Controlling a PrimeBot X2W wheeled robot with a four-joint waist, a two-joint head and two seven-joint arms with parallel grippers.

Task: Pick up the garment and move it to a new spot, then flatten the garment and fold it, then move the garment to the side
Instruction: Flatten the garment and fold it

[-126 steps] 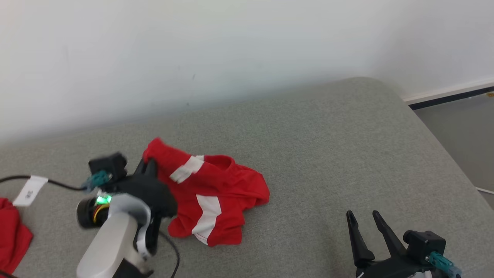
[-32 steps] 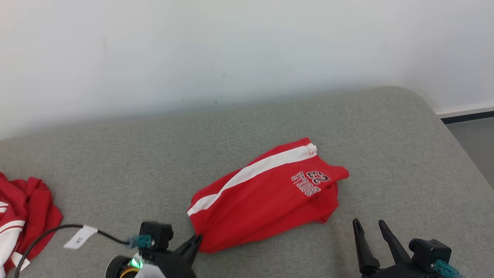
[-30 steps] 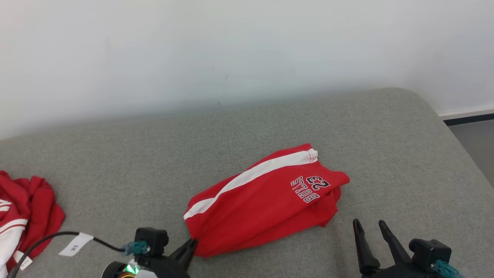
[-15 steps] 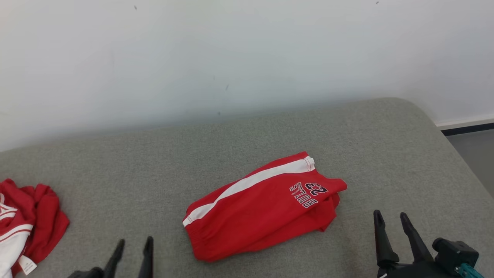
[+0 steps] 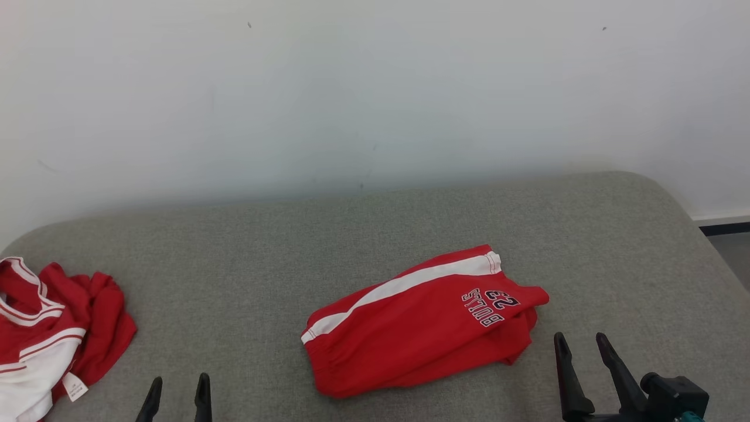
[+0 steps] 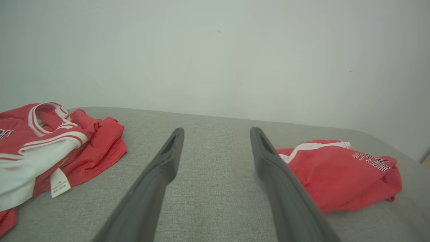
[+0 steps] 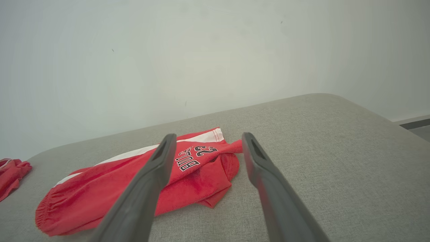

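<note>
The garment (image 5: 422, 322), red shorts with a white side stripe and "BULLS 23" lettering, lies folded over itself on the grey cushion (image 5: 375, 234), right of centre. It also lies at the right in the left wrist view (image 6: 342, 174) and behind the fingers in the right wrist view (image 7: 141, 181). My left gripper (image 5: 177, 387) is open at the lower left, well clear of the garment, with nothing between its fingers (image 6: 164, 168). My right gripper (image 5: 582, 346) is open at the lower right, just off the garment's right end, also empty.
A second red and white garment (image 5: 53, 334) lies crumpled at the cushion's left end, with a white label showing. A pale wall (image 5: 375, 88) stands behind the cushion. The cushion's rounded right edge drops to a grey floor (image 5: 732, 252).
My left gripper has let go of the garment's near left corner, opened and pulled back to the lower left. The head view has tilted up. The garment stays where it was laid.
</note>
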